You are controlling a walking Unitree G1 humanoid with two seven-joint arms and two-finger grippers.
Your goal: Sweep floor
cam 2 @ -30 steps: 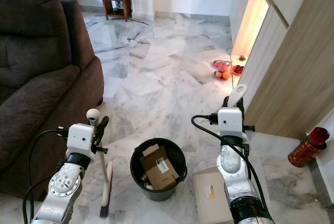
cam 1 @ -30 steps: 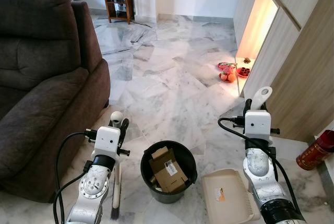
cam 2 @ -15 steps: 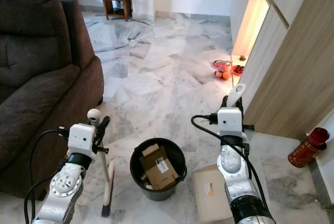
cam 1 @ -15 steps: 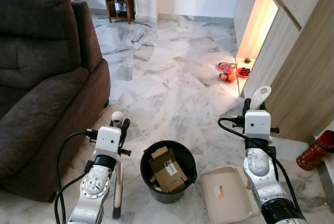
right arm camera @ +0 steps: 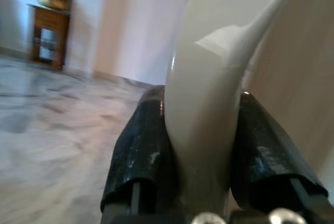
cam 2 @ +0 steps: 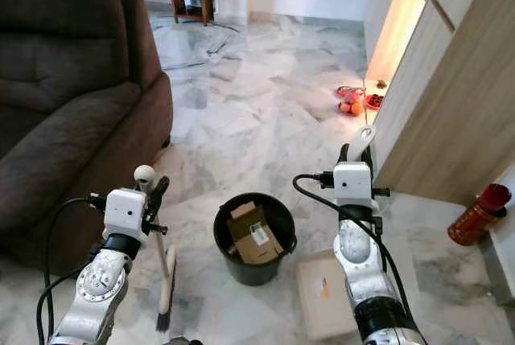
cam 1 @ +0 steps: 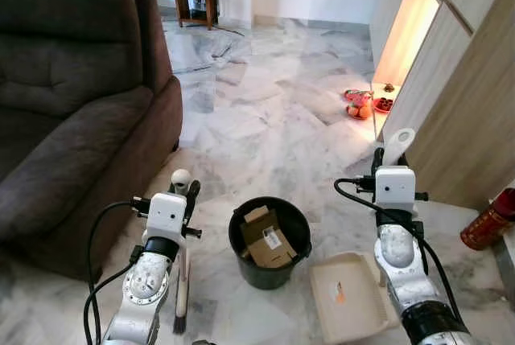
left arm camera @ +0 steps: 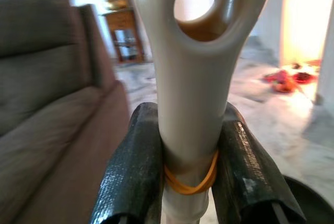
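While the left gripper point(cam 1: 187, 195) clamps the broom point(cam 1: 182, 281) upright, the right gripper point(cam 1: 389, 158) grips the dustpan point(cam 1: 346, 305) handle (pan apparently floor-resting) at the bin's point(cam 1: 270, 240) four o'clock, ready for collecting.

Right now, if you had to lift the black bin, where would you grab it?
Grab the rim of the bin, coming straight down from above. It stands upright and open, with cardboard filling the middle, so the thin rim is probably the one edge the fingers could pinch. Both grippers hold tools already.
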